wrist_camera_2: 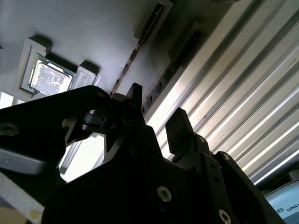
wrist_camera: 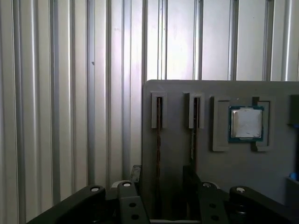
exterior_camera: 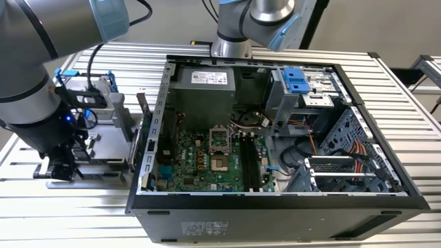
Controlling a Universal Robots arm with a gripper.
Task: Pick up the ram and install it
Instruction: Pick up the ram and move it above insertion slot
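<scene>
Two fingers (wrist_camera: 189,186) of the gripper (wrist_camera: 162,173) stand spread apart. The ram (wrist_camera: 159,135) sits edge-on between them in the tray (wrist_camera: 175,88), apparently untouched.

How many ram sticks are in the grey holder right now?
2. Both stand on edge in the grey holder, beside the silver chip: one ram stick in the slot farther from the chip, the other in the nearer slot. None seems hidden.
</scene>
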